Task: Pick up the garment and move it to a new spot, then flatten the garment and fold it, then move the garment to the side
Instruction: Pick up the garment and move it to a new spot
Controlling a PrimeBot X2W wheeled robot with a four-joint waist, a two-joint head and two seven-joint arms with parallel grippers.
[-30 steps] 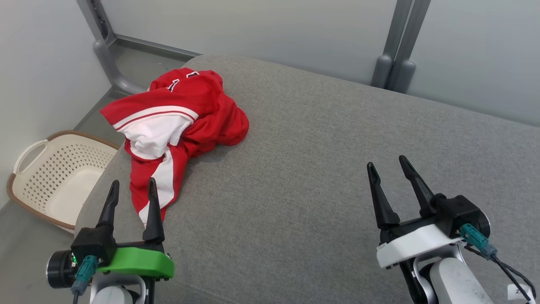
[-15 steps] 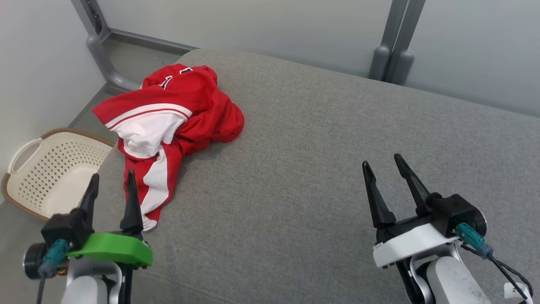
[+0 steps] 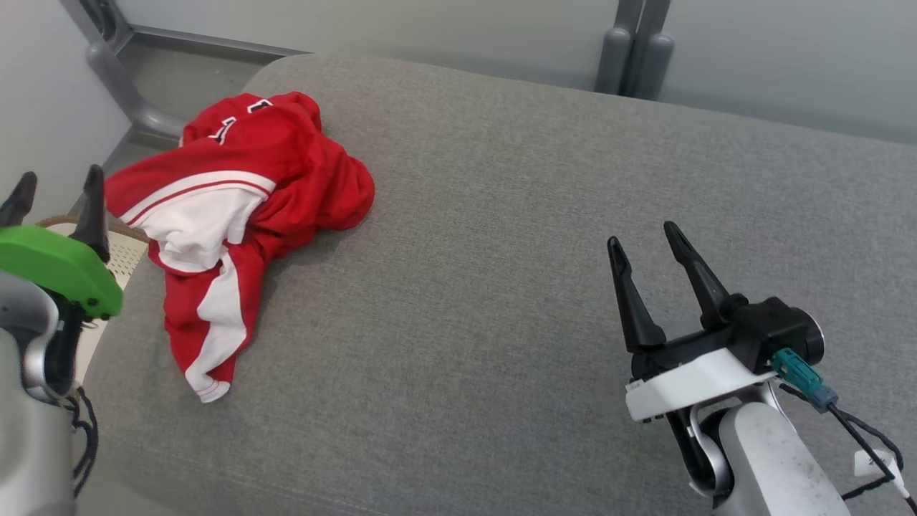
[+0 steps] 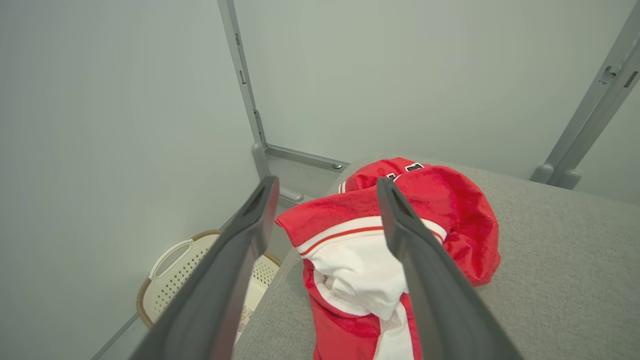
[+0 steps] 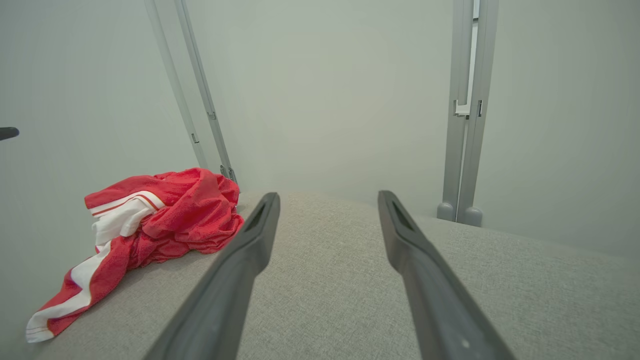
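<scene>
Though crumpled, red garment on grey cushion

garment: red, white panels, red-striped | cushion: grey weave | basket: cream, brown rim

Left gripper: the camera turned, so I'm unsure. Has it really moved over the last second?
Yes. Judged against the crumpled red-and-white garment, the left gripper has shifted left, from the garment's near tail to beside its striped sleeve edge.
</scene>
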